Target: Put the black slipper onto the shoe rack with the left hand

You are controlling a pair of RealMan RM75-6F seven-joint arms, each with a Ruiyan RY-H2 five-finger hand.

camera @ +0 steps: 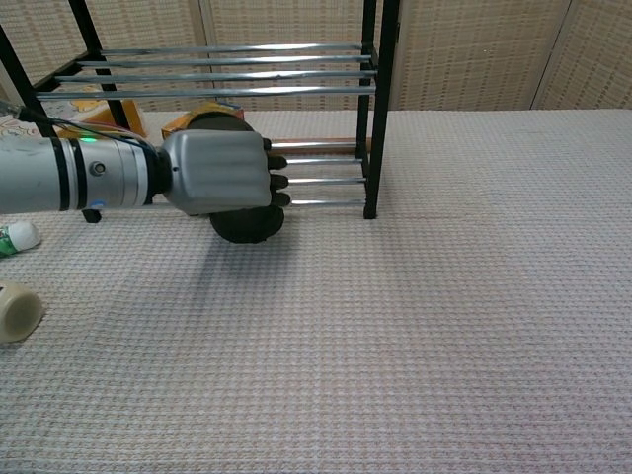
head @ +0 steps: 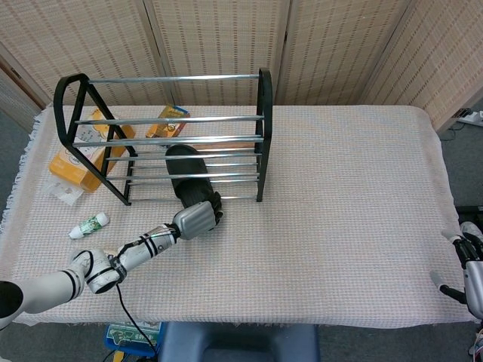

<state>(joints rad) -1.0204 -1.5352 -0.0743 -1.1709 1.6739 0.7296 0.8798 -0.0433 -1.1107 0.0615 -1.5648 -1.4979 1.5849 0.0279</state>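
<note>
— Left hand first, since it is nearest to us: what does it have?

— Its fingers are curled around the toe end of the black slipper, so it holds the slipper there. From the chest view the silver back of the hand covers most of the shoe — only a dark rounded part shows under and behind it.

— And where does the slipper lie from the hand?

— Straight ahead of it, away from the robot. Its long axis runs from the hand toward the shoe rack, and the heel is already between the lower bars. I judge that the coming move depends on this line: the axis points into the rack, so the push should go along it, not across.

— Is the other hand anywhere close?

— No. The right hand is at the far right edge of the table, well apart, and I cannot tell whether it is open or closed.

— What does each view give?

— The head view shows the full length of the slipper under the bars. The chest view shows how low the hand is — close to the cloth, level with the bottom rails.
</note>
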